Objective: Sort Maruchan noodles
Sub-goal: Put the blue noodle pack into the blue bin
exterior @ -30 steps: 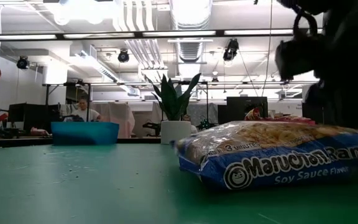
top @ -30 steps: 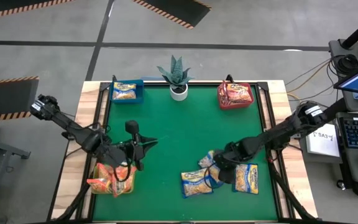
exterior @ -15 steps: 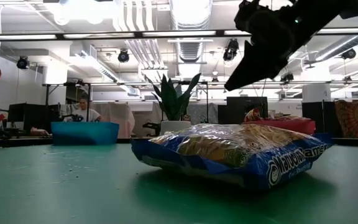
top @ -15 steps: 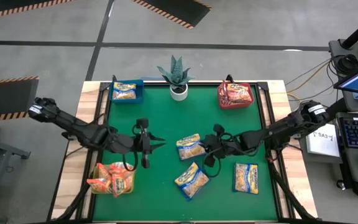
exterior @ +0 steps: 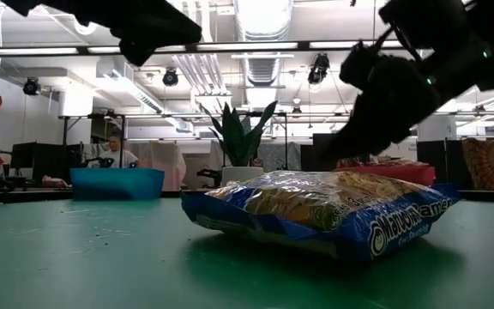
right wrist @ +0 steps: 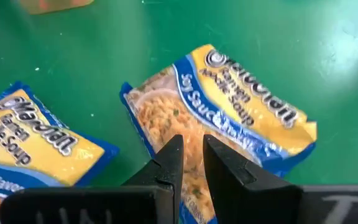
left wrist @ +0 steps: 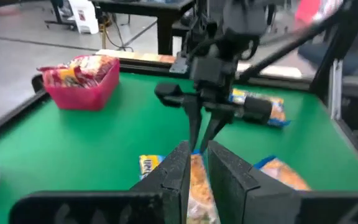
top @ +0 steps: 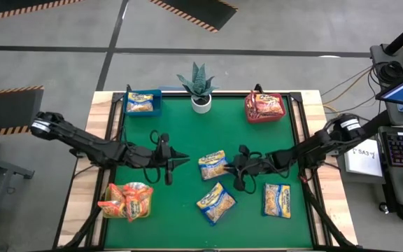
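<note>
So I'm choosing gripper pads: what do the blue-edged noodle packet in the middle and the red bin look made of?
The middle noodle packet looks like thin glossy plastic film: crinkled, with a crimped end seam and printed lettering. The red bin seems rigid moulded plastic, smooth with a slight sheen, though its exact material is unclear.

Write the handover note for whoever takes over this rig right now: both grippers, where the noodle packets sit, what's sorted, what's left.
Left gripper: jaws nearly closed, empty, above the mat left of centre.
Right gripper: jaws nearly closed, empty, beside the centre packet.
Sorted: a packet in the blue bin, red ones in the red bin, orange ones in the front-left bin.
Left: three blue-edged yellow packets on the mat, centre, front-centre, front-right.
</note>
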Robot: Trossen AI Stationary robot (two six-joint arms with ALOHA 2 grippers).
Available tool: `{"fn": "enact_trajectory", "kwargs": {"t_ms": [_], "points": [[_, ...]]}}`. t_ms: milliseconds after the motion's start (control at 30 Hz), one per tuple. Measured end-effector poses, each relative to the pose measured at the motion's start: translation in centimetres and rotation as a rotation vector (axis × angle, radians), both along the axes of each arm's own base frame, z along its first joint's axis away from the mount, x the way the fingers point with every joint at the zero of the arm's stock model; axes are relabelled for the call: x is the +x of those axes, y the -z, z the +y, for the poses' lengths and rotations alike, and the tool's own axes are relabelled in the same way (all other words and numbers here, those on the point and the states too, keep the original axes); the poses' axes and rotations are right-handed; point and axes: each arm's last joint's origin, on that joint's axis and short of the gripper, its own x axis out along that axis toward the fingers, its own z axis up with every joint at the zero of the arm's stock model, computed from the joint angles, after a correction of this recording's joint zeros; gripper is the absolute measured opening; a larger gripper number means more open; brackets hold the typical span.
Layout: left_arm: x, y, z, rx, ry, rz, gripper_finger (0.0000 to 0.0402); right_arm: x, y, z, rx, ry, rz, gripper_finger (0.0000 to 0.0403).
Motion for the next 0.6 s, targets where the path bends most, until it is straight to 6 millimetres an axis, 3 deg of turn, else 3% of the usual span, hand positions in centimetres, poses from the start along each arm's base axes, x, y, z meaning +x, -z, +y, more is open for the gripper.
{"fn": "enact_trajectory", "kwargs": {"t_ms": [233, 600], "points": [[0.7, 2.1, 0.7, -0.121, -0.058, -0.057, 0.0055, 0.3, 2.3, 0.1, 0.007, 0.008, 0.025, 0.0052], [4.0, 6.3, 1.1, -0.314, -0.178, 0.027, 0.0144, 1.2, 5.3, 0.3, 0.022, 0.047, 0.109, 0.0052]]}}
